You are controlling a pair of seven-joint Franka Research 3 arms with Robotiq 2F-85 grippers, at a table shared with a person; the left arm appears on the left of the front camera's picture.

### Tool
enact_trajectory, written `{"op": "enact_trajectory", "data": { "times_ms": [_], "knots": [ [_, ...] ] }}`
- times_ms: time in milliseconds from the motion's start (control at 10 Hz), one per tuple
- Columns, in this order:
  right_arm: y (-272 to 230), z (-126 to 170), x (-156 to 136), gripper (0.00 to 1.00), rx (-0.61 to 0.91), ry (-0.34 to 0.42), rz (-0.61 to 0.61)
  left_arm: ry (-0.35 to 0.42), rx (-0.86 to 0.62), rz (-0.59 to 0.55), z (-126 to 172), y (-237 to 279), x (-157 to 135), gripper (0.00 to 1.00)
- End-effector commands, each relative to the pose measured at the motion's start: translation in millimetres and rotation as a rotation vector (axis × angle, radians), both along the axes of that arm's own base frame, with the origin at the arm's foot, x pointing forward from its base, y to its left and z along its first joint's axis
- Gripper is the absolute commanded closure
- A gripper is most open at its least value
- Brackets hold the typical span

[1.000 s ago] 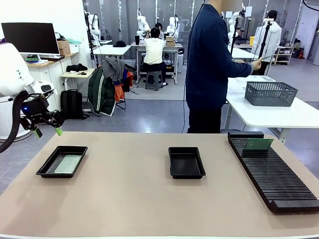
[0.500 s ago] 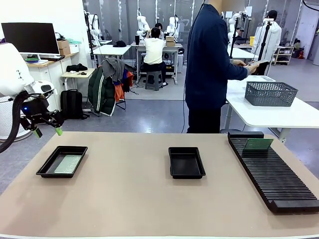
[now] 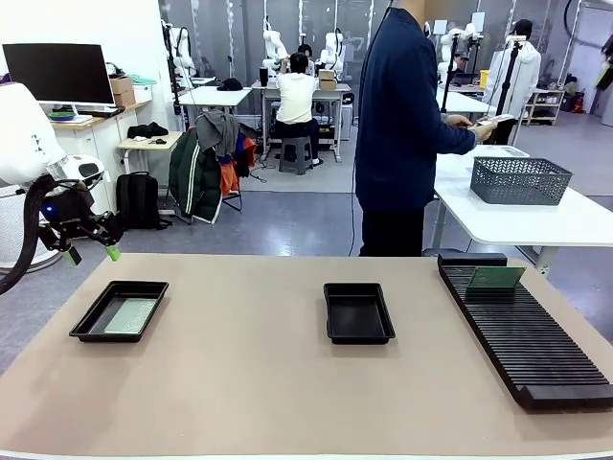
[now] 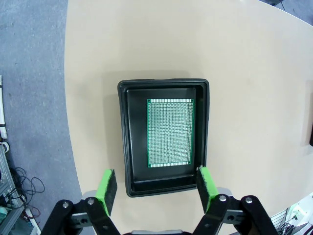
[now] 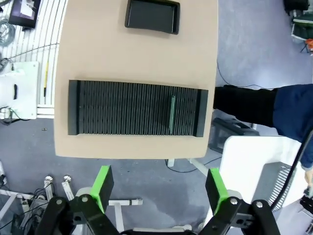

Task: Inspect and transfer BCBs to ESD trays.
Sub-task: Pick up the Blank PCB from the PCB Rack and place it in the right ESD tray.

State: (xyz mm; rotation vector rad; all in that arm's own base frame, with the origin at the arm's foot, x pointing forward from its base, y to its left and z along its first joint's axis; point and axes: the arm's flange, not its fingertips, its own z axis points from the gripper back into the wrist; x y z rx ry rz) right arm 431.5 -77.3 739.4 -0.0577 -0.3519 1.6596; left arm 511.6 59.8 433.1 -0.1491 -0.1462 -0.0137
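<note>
- The left gripper (image 4: 155,188) hangs above the tan table (image 4: 244,73) with its jaws spread wide and nothing between the green pads (image 4: 106,188).
- Directly ahead of its fingertips lies one black ESD tray (image 4: 124,142). The tray's near rim sits between the two pads in the left wrist view.
- A green BCB (image 4: 170,133) lies flat on that tray's floor, nearer the wall on the right-hand pad's side.
- In the front view the tray sits below this gripper and a little toward the table's middle, not touching it.
- The right gripper (image 5: 159,187) is also opened wide and holds nothing. It hangs high, out past the table's edge, over grey floor.
- Ahead of its fingers lies the long ribbed rack (image 5: 134,107), set crosswise to them.
- A second BCB (image 5: 172,114) stands on edge in one slot, toward the end on the right-hand pad's side.
- Beyond the rack from this gripper, well apart, sits the second ESD tray (image 5: 151,16).
- A person in a dark blue top (image 3: 402,125) stands at the far side, well apart from both grippers, with hands raised near a grey mesh basket (image 3: 520,179). What the hands hold is too small to tell.
</note>
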Motion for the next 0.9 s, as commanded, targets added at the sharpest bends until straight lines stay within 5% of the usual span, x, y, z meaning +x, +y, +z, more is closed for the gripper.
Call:
{"op": "enact_trajectory", "data": {
  "times_ms": [0,800],
  "knots": [
    [-3.7,-53.9,10.5,0.00,-0.006,0.008,0.029,-0.014,-0.018,-0.012,-1.1,0.8,0.1,0.13],
    [20.8,-255.3,95.4,0.00,-0.092,0.015,-0.057,-0.014,-0.018,-0.012,-1.1,0.8,0.1,0.13]
  ]
}}
